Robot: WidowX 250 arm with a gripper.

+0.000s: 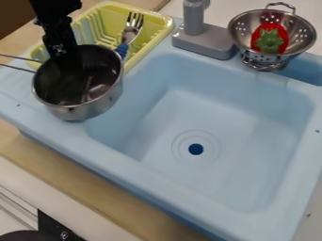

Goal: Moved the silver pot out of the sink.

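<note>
Silver saucepan (95,106) is at the sink's left side, over the ledge and the basin's left edge, wire handle (18,64) pointing left. Your pincer (68,60) is down inside the pan; can't tell if it's clamped on the wall or let go. Can't tell either if the pan sits on the ledge or hangs above it.

Step in hand looks like the carry-out or set-down: pan is mostly clear of the blue basin (242,134). Next, you'd want it fully on the left ledge, base level, away from the yellow dish rack (165,27) right behind. Check it's supported before you release, then lift straight up so you don't drag the rim.
</note>
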